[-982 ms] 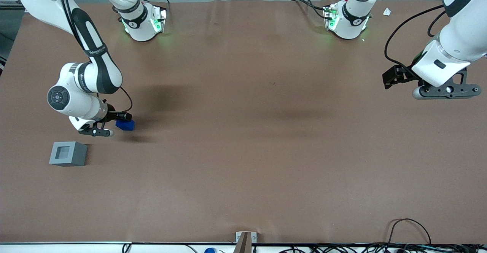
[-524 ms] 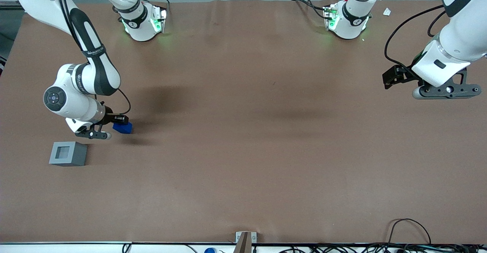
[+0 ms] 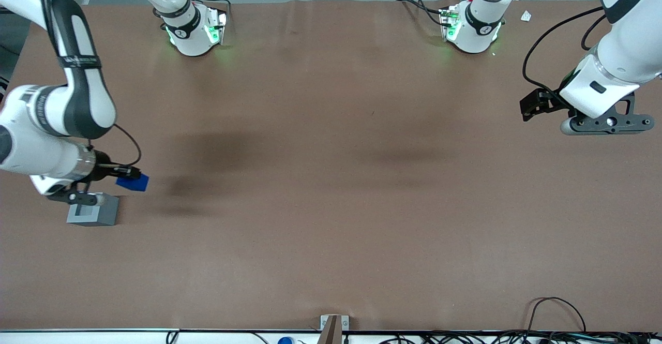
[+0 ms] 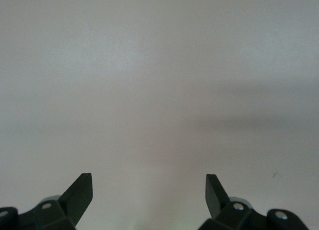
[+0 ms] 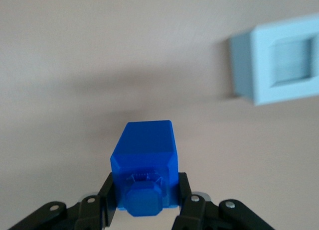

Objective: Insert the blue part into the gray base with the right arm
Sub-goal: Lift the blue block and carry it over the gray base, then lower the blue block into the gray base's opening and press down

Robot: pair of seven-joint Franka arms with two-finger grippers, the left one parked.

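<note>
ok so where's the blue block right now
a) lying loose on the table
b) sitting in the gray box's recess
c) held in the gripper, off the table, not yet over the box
c: the gripper is shut on the blue block, which hangs clear of the brown table, while the gray box sits off to one side with its recess empty.

text: none legible | right arm [image 3: 77, 83] band lettering — unreadable

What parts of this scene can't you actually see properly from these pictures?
- Gray base, front view: its recess is partly hidden by the right arm's gripper.
- Gray base, right wrist view: cut off by the picture's edge.
- Blue part: the underside is unseen; the gripper, shut on it, covers its sides.
- Right arm: its elbow joint runs off the front view's edge.
</note>
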